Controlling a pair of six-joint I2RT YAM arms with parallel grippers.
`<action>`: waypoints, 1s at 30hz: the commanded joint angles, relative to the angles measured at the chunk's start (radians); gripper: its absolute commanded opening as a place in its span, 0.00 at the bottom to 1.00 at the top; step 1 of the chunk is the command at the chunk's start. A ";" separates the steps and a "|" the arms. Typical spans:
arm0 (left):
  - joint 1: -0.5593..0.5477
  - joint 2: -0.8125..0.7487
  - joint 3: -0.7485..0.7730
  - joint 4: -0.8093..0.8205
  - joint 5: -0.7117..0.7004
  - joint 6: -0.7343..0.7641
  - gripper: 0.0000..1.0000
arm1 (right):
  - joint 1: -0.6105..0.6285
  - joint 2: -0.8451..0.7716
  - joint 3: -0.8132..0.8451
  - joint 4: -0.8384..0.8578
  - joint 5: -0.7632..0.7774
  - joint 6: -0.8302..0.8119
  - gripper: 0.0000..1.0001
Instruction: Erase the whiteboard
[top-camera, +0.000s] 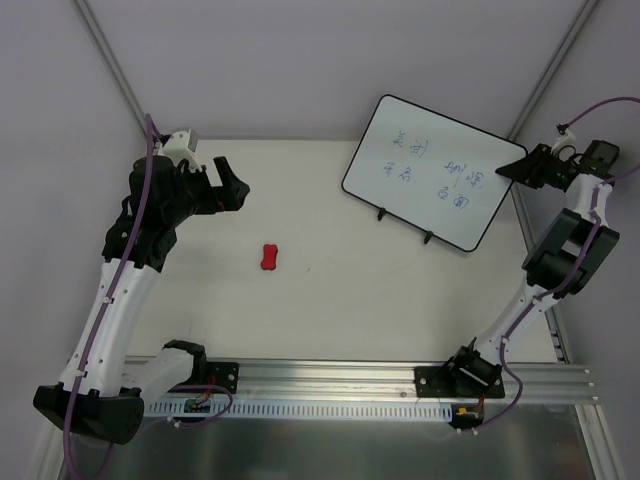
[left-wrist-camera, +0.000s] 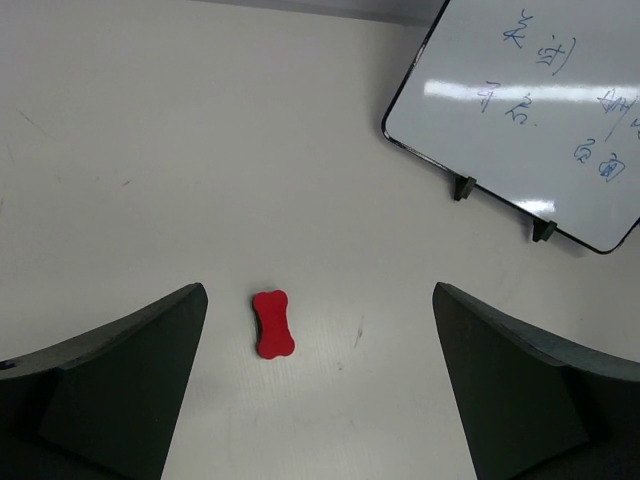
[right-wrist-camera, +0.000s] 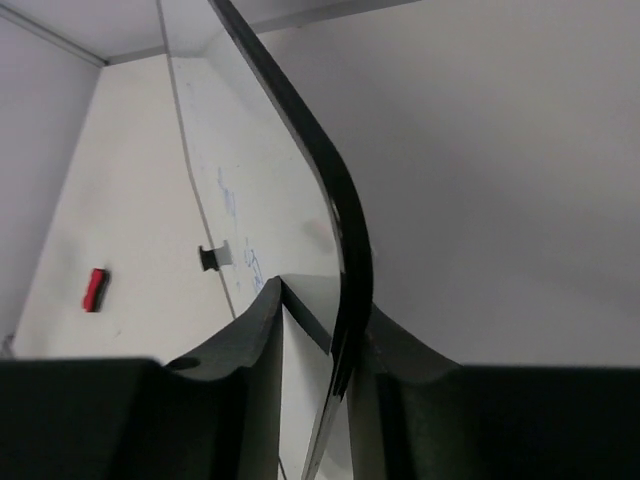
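Observation:
The whiteboard (top-camera: 430, 170) stands tilted on small black feet at the back right and bears blue handwriting. It also shows in the left wrist view (left-wrist-camera: 520, 120) and edge-on in the right wrist view (right-wrist-camera: 270, 180). My right gripper (top-camera: 510, 168) (right-wrist-camera: 327, 300) is closing on the board's right edge, one finger on the face and one behind. The red bone-shaped eraser (top-camera: 269, 258) (left-wrist-camera: 272, 324) (right-wrist-camera: 94, 290) lies flat on the table. My left gripper (top-camera: 232, 185) (left-wrist-camera: 320, 290) is open and empty, above the table to the left of the eraser and behind it.
The white table (top-camera: 330, 300) is walled in by grey panels at the back and sides. A metal rail (top-camera: 330, 378) with both arm bases runs along the near edge. A slanted frame post (top-camera: 550, 70) stands behind the board.

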 joint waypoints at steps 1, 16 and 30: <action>-0.008 -0.002 0.025 0.027 0.042 -0.017 0.99 | -0.012 -0.037 -0.037 0.030 -0.009 -0.061 0.22; -0.008 -0.024 -0.019 0.028 0.071 0.012 0.99 | -0.019 -0.171 -0.137 0.030 -0.140 -0.074 0.00; -0.008 -0.017 -0.018 0.031 0.059 0.035 0.99 | -0.010 -0.293 -0.143 0.330 -0.161 0.257 0.00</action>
